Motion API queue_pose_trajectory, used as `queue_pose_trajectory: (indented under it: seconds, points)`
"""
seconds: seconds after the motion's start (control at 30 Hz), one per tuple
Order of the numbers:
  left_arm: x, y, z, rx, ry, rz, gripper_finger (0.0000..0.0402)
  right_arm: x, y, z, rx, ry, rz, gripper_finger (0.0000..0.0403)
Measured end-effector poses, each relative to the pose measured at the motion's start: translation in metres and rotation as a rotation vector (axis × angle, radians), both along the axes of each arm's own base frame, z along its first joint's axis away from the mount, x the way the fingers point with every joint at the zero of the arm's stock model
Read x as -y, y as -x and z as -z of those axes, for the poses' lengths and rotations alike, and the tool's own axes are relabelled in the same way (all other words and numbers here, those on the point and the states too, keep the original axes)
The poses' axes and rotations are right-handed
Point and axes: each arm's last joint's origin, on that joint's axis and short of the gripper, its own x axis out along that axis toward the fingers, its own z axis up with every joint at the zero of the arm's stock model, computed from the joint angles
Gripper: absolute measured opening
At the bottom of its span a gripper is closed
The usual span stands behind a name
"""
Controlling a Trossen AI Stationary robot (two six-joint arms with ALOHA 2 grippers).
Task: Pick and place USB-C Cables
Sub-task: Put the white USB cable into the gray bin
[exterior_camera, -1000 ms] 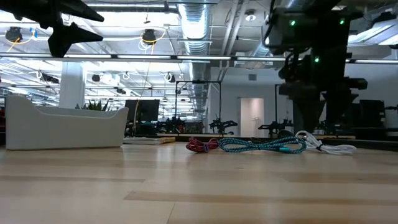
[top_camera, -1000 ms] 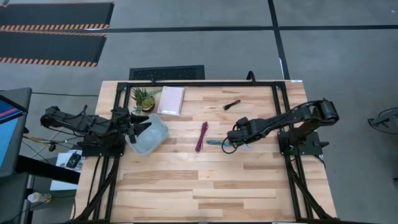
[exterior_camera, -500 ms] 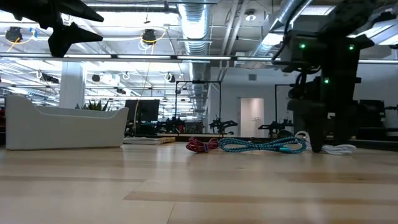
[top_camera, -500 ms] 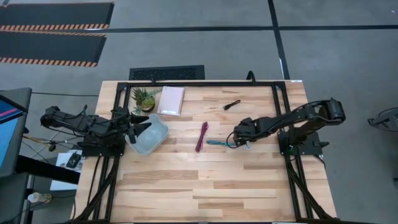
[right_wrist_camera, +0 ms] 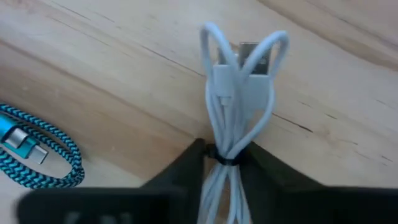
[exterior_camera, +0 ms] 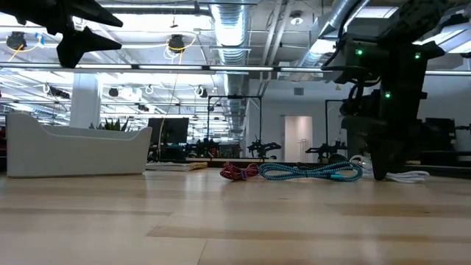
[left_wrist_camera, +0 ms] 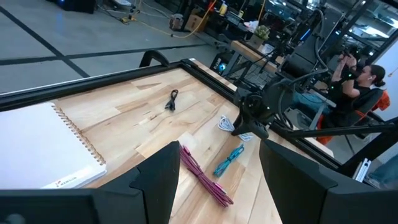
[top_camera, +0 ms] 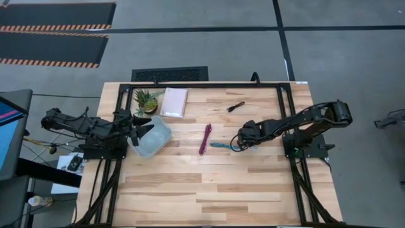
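The right gripper [right_wrist_camera: 222,163] was down at the table [top_camera: 209,183], its two dark fingers [right_wrist_camera: 186,168] pinched together on the middle of the white cable [right_wrist_camera: 233,99], which lay flat on the wood with its looped ends and plug sticking out past the fingertips. Just beside it lay the teal cable [top_camera: 221,145], one braided loop of it near the white bundle in the right wrist view. A little farther toward the left arm lay the magenta cable [top_camera: 205,139], stretched out long and apart from the teal one. The black cable [top_camera: 236,106] sat well apart from the others, near the table's far edge. Across the table, the left gripper [top_camera: 143,128] hung over the pale tray [top_camera: 159,140] with its fingers spread apart and nothing between them. Beyond the tray lay a white notebook [top_camera: 174,102], with a small potted plant [top_camera: 145,100] just beside it.
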Motion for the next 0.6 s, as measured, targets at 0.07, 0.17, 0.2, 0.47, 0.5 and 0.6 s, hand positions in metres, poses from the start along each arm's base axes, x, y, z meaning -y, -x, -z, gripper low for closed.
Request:
queue_pose_trajectory:
  seconds: [0.07,0.17,0.2,0.47,0.5,0.6]
  points:
    - [0.0,0.0,0.0,0.0,0.0,0.0,0.0212,0.001,0.0,0.0,0.003,0.021,0.0,0.0066]
    - [0.0,0.0,0.0,0.0,-0.001,-0.001,0.0212,0.001,-0.003,0.0,0.035,0.046,0.003,0.0021]
    - [0.0,0.0,0.0,0.002,0.0,-0.001,0.0212,0.001,-0.004,-0.002,0.056,0.055,0.004,0.002]
    - [0.0,-0.001,-0.004,0.039,-0.001,0.004,0.0212,0.008,-0.017,-0.042,0.322,0.215,0.055,0.0018]
    - [0.0,-0.001,-0.006,0.055,-0.004,0.007,0.0212,0.008,-0.018,-0.049,0.369,0.234,0.049,0.0017]
    - [0.001,-0.002,-0.014,0.12,-0.032,0.041,0.0212,0.009,-0.024,-0.074,0.562,0.295,0.023,0.0016]
